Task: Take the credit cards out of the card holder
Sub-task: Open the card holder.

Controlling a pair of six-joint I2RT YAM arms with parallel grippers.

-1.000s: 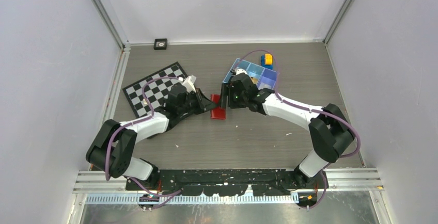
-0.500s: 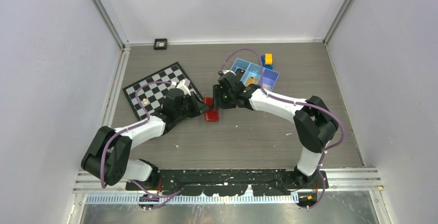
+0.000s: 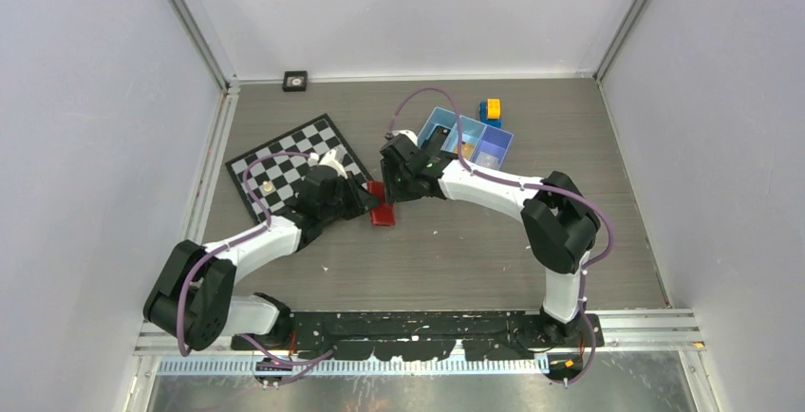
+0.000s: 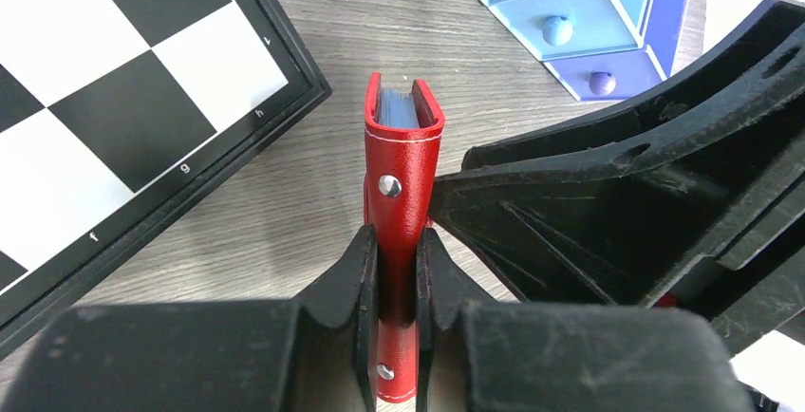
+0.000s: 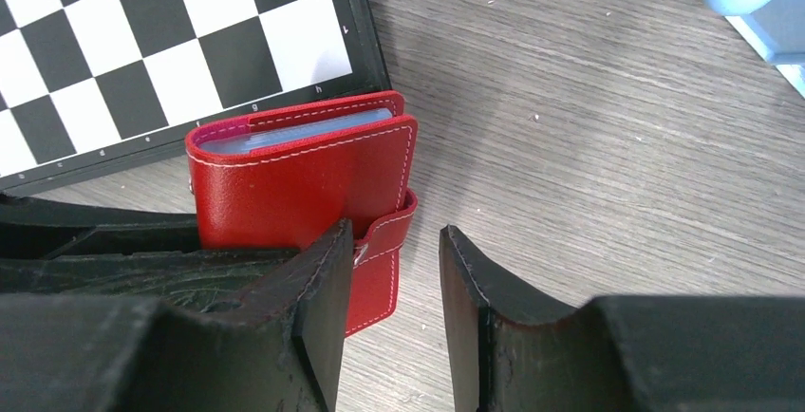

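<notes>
The red card holder [image 3: 382, 211] is held in the air above the table beside the chessboard corner. My left gripper [image 4: 397, 241] is shut on its spine end [image 4: 403, 160] and holds it upright. Pale blue-grey card edges [image 5: 294, 132] show in its open top; no credit cards are out. My right gripper [image 5: 394, 241] is open on the wallet's other side, with the snap tab [image 5: 380, 274] in the gap against its left finger. In the top view the two grippers meet at the wallet, left [image 3: 365, 201] and right [image 3: 397, 189].
A chessboard [image 3: 285, 160] lies just left of the wallet, its corner close to it [image 5: 142, 51] in the top view. A blue three-compartment tray [image 3: 465, 137] sits behind the right arm, with a yellow-and-blue toy [image 3: 491, 110] beyond it. A small black square [image 3: 295, 80] lies at the back wall.
Both grippers and the wallet have shifted left, away from the blue tray and toward the chessboard corner. The left gripper's hold on the wallet is unchanged.
</notes>
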